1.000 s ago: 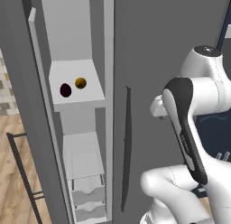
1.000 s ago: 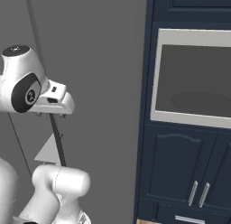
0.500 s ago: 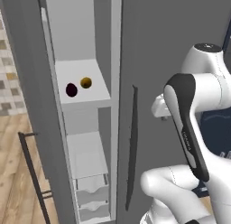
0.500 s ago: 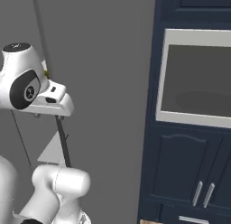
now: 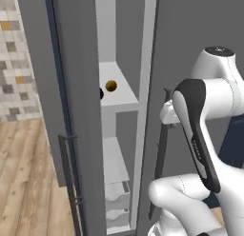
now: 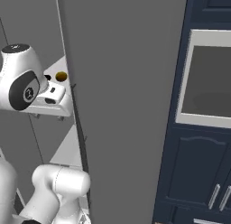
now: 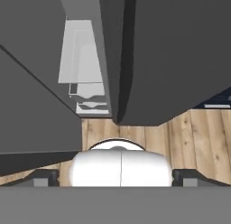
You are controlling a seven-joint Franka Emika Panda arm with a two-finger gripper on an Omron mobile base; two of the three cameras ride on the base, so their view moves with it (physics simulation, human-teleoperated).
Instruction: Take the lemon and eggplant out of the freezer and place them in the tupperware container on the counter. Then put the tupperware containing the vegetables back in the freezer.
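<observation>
Freezer [image 5: 125,111] stands open as a tall narrow slot with white shelves inside; its grey door [image 5: 71,87] is swung out to the left, with a long dark handle [image 5: 71,182] down its near edge. One lemon [image 5: 111,85], yellow-orange, sits on the upper white shelf [image 5: 121,94] toward the left side. One eggplant [image 5: 101,93], dark and mostly hidden behind the door edge, sits just left of the lemon, near it; touching or not, cannot tell. Right base view shows the same lemon [image 6: 61,76] on the shelf just behind the arm's wrist. Below that shelf is one more white shelf [image 5: 114,163], then two white drawers [image 5: 116,201] stacked at the bottom; hand view looks down on those drawers [image 7: 90,99] and the wood floor [image 7: 189,137].

Gripper [image 7: 115,178]: two dark fingertips [image 7: 43,179] set far apart at the bottom corners of the hand view, jaws spread wide, nothing between them. It hangs outside the freezer, pointing down at the floor, well apart from both items.

A second dark vertical handle [image 5: 159,159] runs down the grey panel right of the opening. Far right in the right base view: navy cabinets [image 6: 198,173] with one built-in oven window [image 6: 210,83] and two silver handles [image 6: 219,196] low down.
</observation>
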